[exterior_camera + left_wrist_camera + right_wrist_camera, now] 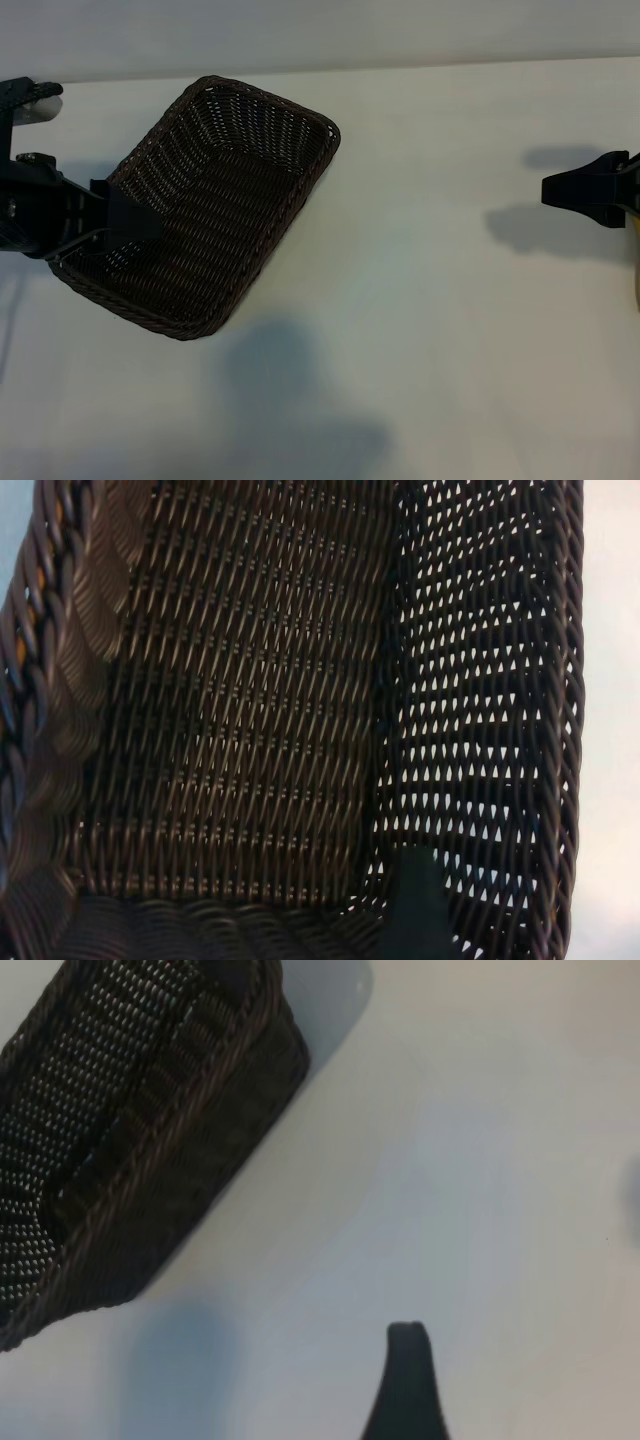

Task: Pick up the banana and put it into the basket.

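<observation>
The dark brown wicker basket lies at the left of the table, set at an angle, and nothing is inside it. My left gripper reaches over its left rim, open. The left wrist view is filled by the basket's weave, with one dark finger in front of the side wall. My right gripper hovers open at the far right over bare table, holding nothing. In its wrist view one finger shows, with the basket farther off. The banana cannot be made out for certain.
The white table stretches between the basket and the right arm. A broad soft shadow lies on the near part. A thin yellowish strip shows at the right edge under the right arm; what it is cannot be made out.
</observation>
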